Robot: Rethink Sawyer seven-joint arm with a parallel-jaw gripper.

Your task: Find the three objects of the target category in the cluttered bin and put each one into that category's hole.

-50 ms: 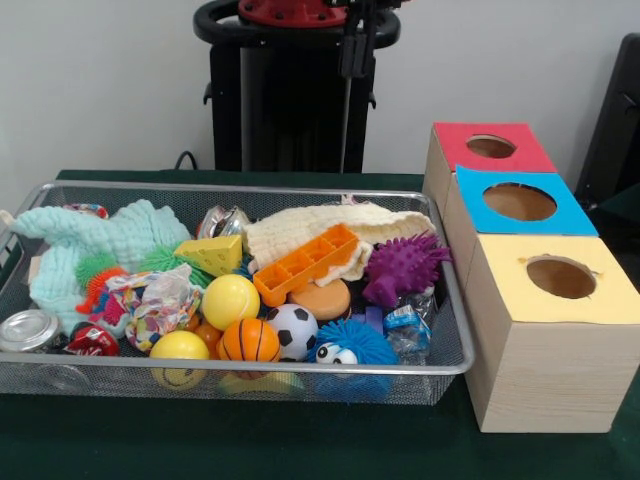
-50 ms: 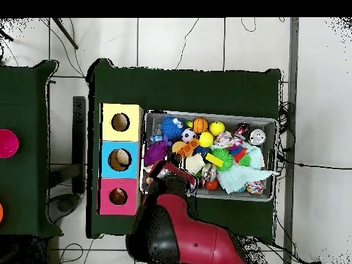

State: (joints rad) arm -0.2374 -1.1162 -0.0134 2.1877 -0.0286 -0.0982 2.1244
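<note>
Bin [image 1: 455,300] contents, left to right, front view: can [image 1: 28,330] at the left corner; mint cloth [image 1: 100,240]; cheese wedge [image 1: 212,255]; two yellow balls [image 1: 230,300]; basketball [image 1: 248,340]; football [image 1: 292,330]; orange tray [image 1: 305,262] lying on the cream cloth [image 1: 330,225]; purple spiky ball [image 1: 405,265]; right of the bin stand the red hole [image 1: 490,146], blue hole [image 1: 519,201] and yellow hole [image 1: 560,277]

The target category is not shown; three of the smooth balls, clustered at the bin's front centre and touching one another, are the likely set; judged light, rigid and slippery, prone to roll; grip each across its widest girth from above, clear of its neighbours

In the overhead view the arm [image 2: 172,206] overhangs the bin's edge and hides the gripper; whether it is open or closed cannot be told
</note>
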